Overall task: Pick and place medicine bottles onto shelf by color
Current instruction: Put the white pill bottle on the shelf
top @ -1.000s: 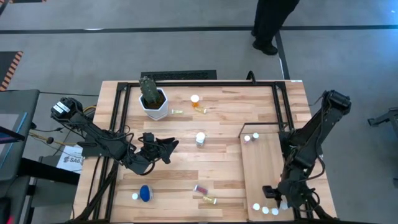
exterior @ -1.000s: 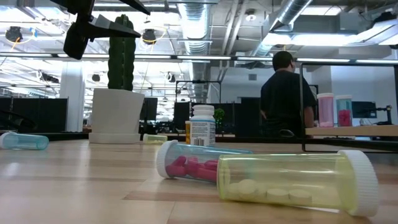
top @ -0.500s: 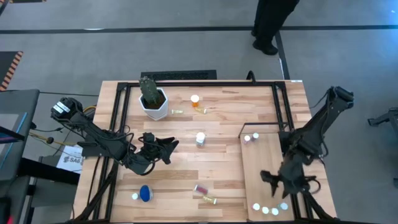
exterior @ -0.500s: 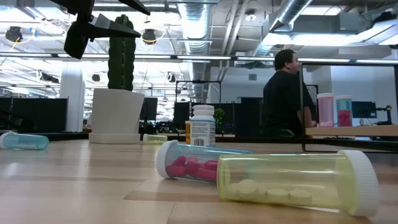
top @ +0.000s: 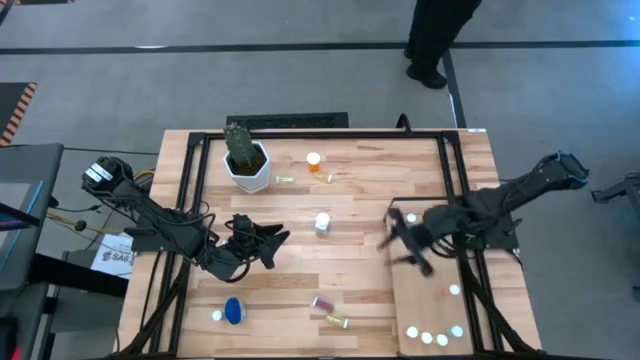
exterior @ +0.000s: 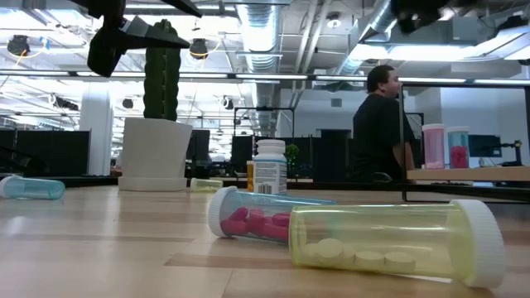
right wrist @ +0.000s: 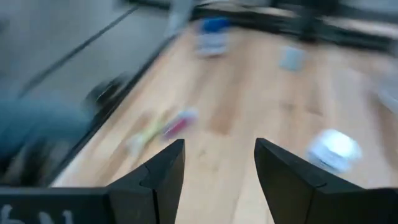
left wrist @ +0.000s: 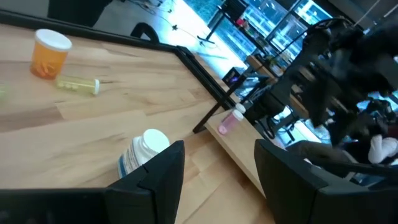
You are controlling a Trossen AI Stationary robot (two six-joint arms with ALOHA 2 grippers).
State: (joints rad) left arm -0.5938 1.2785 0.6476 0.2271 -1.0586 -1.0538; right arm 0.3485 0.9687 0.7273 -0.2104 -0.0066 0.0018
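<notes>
— Start on the left. What is your left claw doing?

— My left claw (left wrist: 219, 165) hangs over the planked table (top: 360, 255), fingers parted about halfway and nothing between them. The cactus pot (top: 246, 168) stands on the far side of it. The blue bottle (top: 233, 311) lies on its near side, well apart.

— And ahead of that claw?

— The white bottle (top: 322, 223) stands upright, near the fingertips but not touching. Beyond it, well off, is the orange bottle (top: 314, 161) with a yellow-green vial (left wrist: 78, 84) lying beside it.

— Anything between your two claws?

— Towards the table's near edge, the pink vial (top: 322, 304) and the yellow vial (top: 337, 321) lie on their sides, close together. They are well apart from both claws.

— Now the right.

— My right claw (right wrist: 219, 165) is above the inner edge of the shelf (top: 425, 290), pointing out towards the open table. Its fingers stand apart, not wide, and it is carrying nothing.

— Where are the bottles on that side?

— Two white-capped bottles (top: 404, 219) stand at the shelf's far end, just beside the claw. A row of caps (top: 433, 337) stands at the shelf's near end, well apart from it.
</notes>
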